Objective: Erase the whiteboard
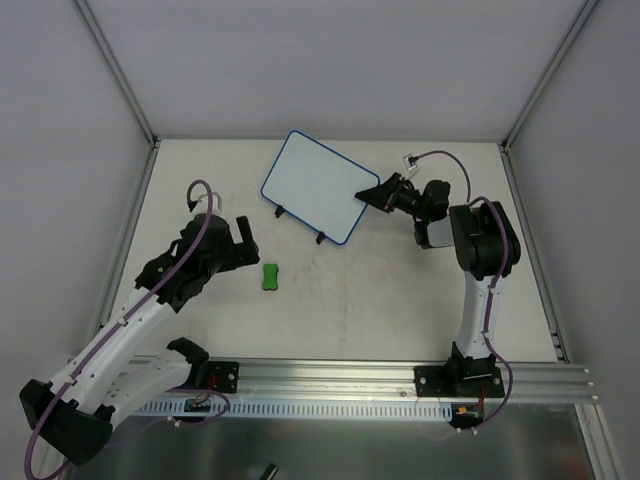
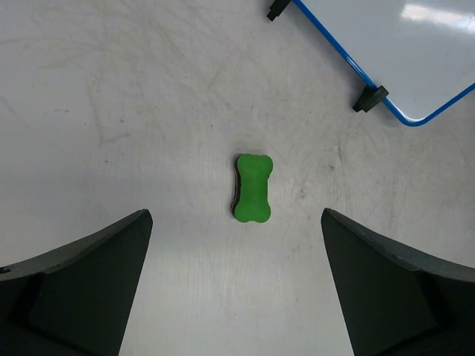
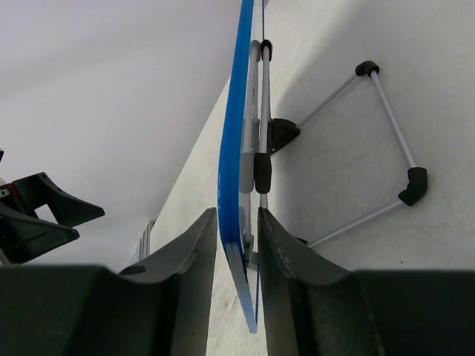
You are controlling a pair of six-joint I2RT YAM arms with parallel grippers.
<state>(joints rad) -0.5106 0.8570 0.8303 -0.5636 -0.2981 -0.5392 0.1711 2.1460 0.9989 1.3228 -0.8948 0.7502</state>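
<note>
The whiteboard [image 1: 312, 187] stands tilted at the back middle of the table, white with a blue rim and two black feet; its face looks blank. My right gripper [image 1: 368, 194] is opening at its right edge. In the right wrist view the blue rim [image 3: 231, 148] runs edge-on between the fingers of that gripper [image 3: 237, 215]. The green bone-shaped eraser [image 1: 270, 276] lies flat on the table in front of the board. My left gripper [image 1: 248, 243] is open and empty just left of it. In the left wrist view the eraser [image 2: 253, 188] lies ahead of the open gripper [image 2: 236, 231], and the board's corner [image 2: 415, 44] shows at the top right.
The board's wire stand [image 3: 386, 104] folds out behind it against the table. An aluminium rail [image 1: 400, 380] runs along the near edge with both arm bases on it. White walls with metal posts [image 1: 120, 75] close in the back and sides.
</note>
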